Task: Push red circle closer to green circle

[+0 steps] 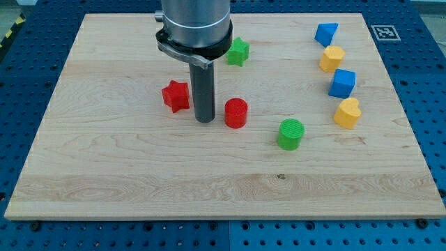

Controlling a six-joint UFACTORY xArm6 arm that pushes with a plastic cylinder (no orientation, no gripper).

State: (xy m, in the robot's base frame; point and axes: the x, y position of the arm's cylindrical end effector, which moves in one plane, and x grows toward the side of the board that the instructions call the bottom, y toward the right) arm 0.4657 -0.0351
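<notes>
Where the arm enters at the far edge, cut off by the frame: only the grey cylinder housing (193,24) and dark rod below it seen, nothing above. No jaws on this rig, so no open-or-closed state to record; just a plain rod. Green star (238,51) partly tucked behind the housing's right side. Small black-and-white marker (382,31) at the board's far right corner, pattern too small to read.

Surface: pale wooden board (139,174), grain running left to right, small dark knot near the near-centre. Set on a blue perforated table (432,104). Strip of yellow-black tape (10,35) just visible far left.

Task items: red circle (236,113), a short upright cylinder with ribbed top, sits mid-board. My tip (204,120) down on the board just left of it, very close, contact hard to judge. Red star (175,96) just left of the rod, apart from it. Green circle (290,134), same ribbed cylinder form, lies right of and nearer than the red circle, clear gap between them.

Far right, a loose column running far to near: blue triangular block (325,33), yellow block (332,58), blue cube (342,83), yellow heart-like block (346,112).
</notes>
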